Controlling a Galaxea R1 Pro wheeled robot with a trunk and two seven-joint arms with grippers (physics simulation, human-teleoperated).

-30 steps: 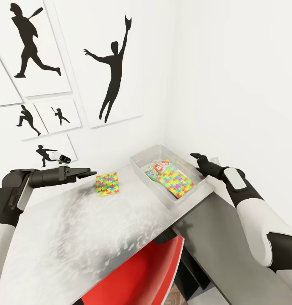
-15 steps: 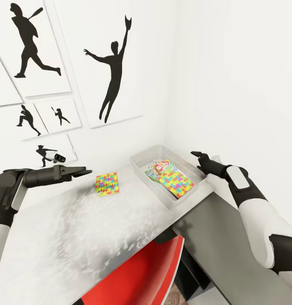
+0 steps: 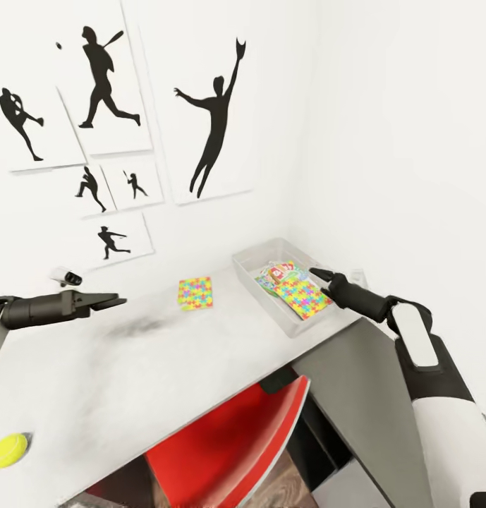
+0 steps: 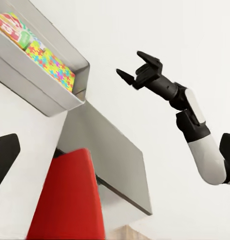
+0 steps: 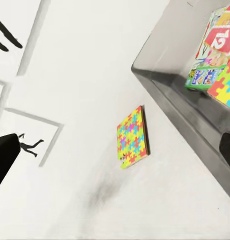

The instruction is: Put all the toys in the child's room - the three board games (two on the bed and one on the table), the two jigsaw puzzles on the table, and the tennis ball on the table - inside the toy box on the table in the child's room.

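White worktop [image 3: 200, 367]: loose jigsaw puzzle [image 3: 195, 293] flat near toy box [image 3: 251, 262], tennis ball [image 3: 7, 451] at near edge. Right hand [image 3: 317, 274] spread over box; left hand [image 3: 108, 301] open, hovering toward puzzle, probably next pick.

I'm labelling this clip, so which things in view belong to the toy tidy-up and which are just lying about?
Belongs to the job:
- toy box
- jigsaw puzzle on the table
- jigsaw puzzle in the box
- board game under it
- tennis ball

Just there:
- red chair
- silhouette posters
- small white camera
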